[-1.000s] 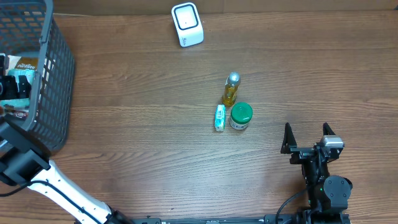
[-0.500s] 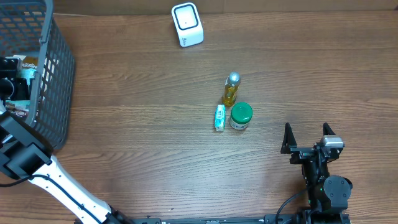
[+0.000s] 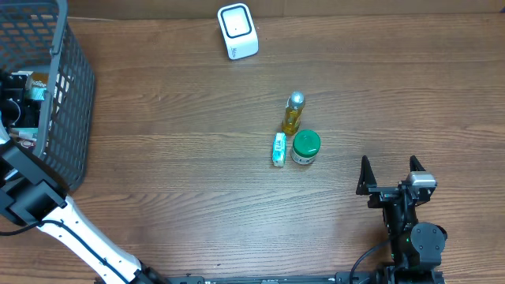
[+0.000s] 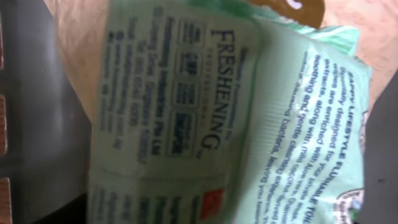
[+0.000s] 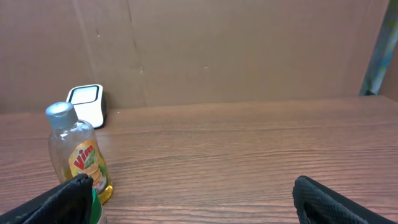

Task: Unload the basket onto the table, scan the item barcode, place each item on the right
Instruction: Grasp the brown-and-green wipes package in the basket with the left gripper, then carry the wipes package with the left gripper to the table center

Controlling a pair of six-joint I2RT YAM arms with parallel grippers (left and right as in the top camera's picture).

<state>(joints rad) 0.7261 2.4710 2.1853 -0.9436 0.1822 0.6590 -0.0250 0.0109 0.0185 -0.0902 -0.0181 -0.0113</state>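
Mock shop checkout, scanner (image 3: 237, 31), shopping basket (image 3: 69, 126), wooden table (image 3: 173, 197)

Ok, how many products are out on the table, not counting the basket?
3: a yellow bottle, a green-lidded jar next to it, and a small teal pack left of the jar. More sit in the basket, partly hidden.

A dark mesh basket (image 3: 69, 110) sits at the wooden table's (image 3: 173, 189) left edge. Mid-table cluster a yellow bottle (image 3: 292, 118), green-lidded jar (image 3: 305, 146) and teal tube (image 3: 278, 149).
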